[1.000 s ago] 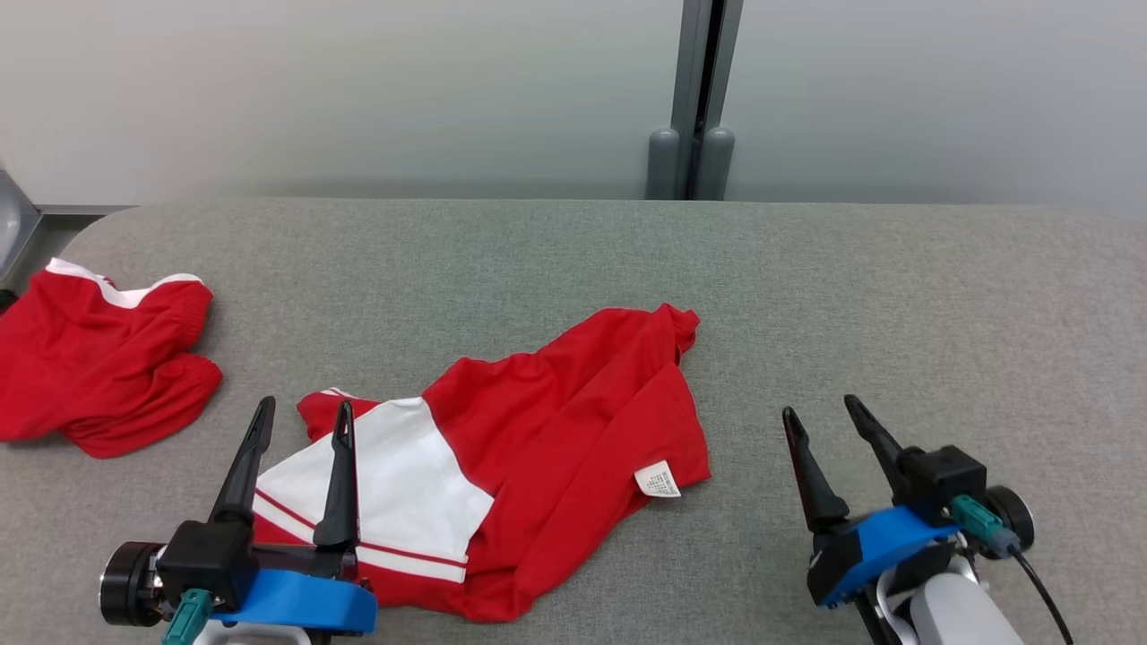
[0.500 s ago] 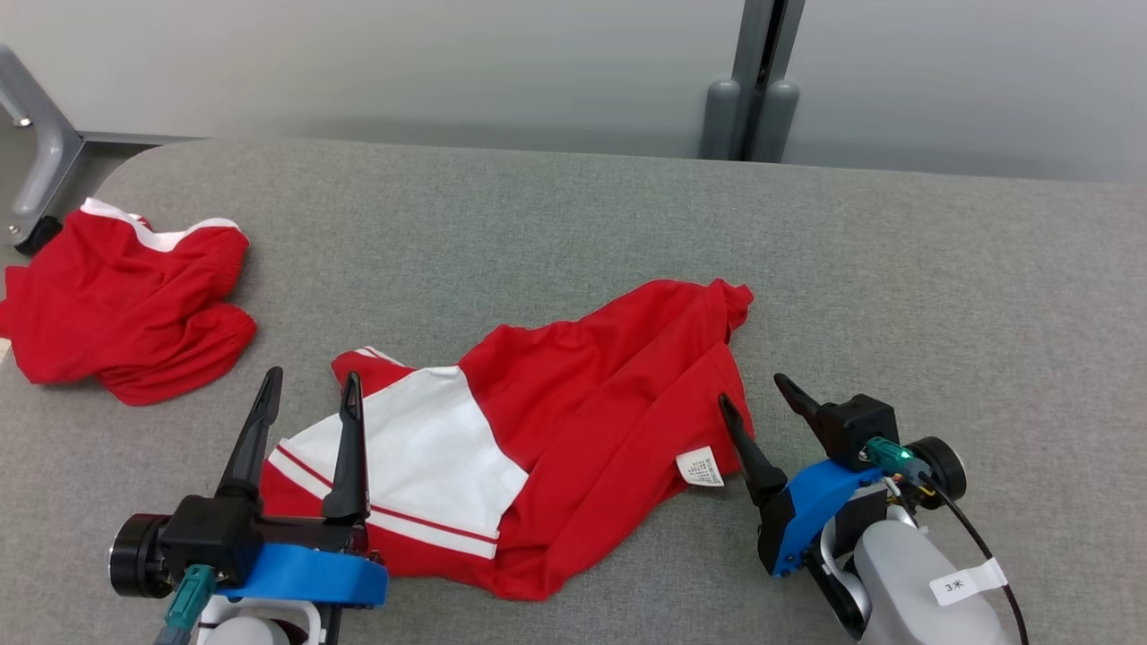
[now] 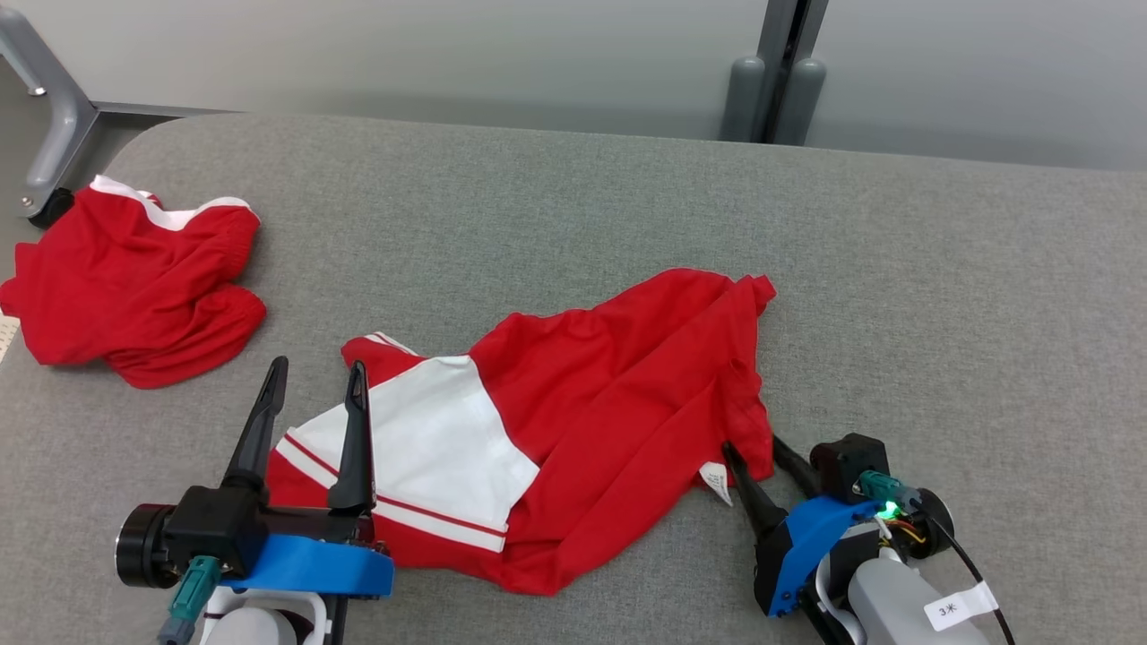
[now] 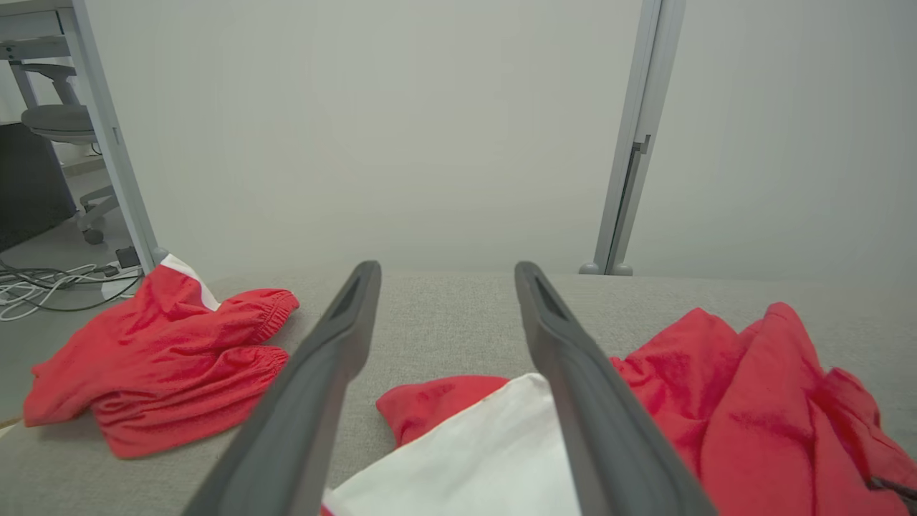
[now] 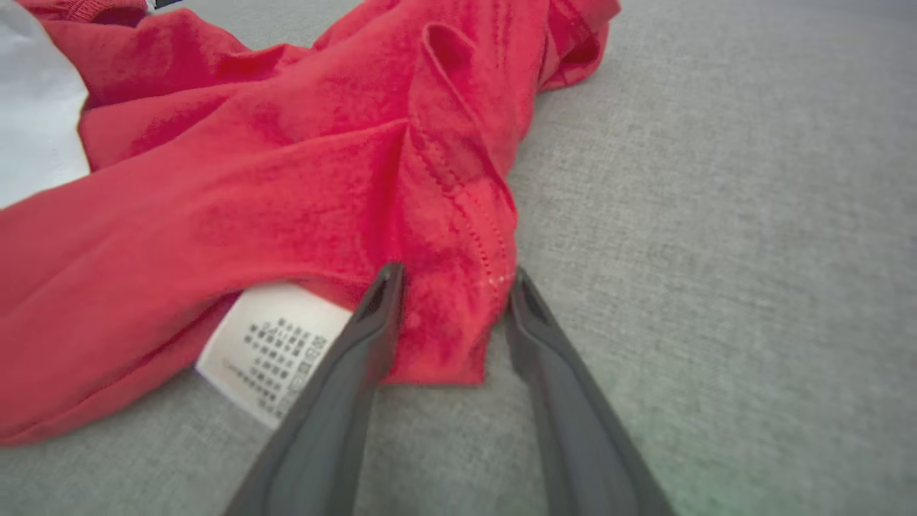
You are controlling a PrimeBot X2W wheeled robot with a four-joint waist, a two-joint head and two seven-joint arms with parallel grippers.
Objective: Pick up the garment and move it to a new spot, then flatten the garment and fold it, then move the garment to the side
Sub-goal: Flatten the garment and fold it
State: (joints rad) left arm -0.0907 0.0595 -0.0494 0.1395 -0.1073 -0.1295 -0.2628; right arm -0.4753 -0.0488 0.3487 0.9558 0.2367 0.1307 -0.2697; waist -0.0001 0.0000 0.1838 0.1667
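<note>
Red cloth with a white panel, the garment [image 3: 582, 421], is lying crumpled on the grey table [image 3: 941, 296], near the table's front edge and about midway along it; none of it is being lifted. The first step, the pick-up, is judged to be in hand, with the grasp being set up but not made. The garment's corner toward the table's right end is being straddled by the right gripper [image 5: 455, 271]. Its jaws are being held apart, one finger on each side of the stitched hem and just beside the white label [image 5: 269, 351], and no cloth is being pinched. The next move is judged to call for the jaws to be brought together on that hem, deep enough that more than the bare edge is caught, and only then for a lift clear of the table. The right arm is being held low over the table, fingers pointing toward its back edge and slightly toward its left end. The left gripper [image 3: 319, 363] is being held over the white panel, jaws wide apart with nothing between them, fingers pointing toward the back edge; it is not touching the cloth. A second red heap [image 3: 134, 278] is lying at the table's left end.
</note>
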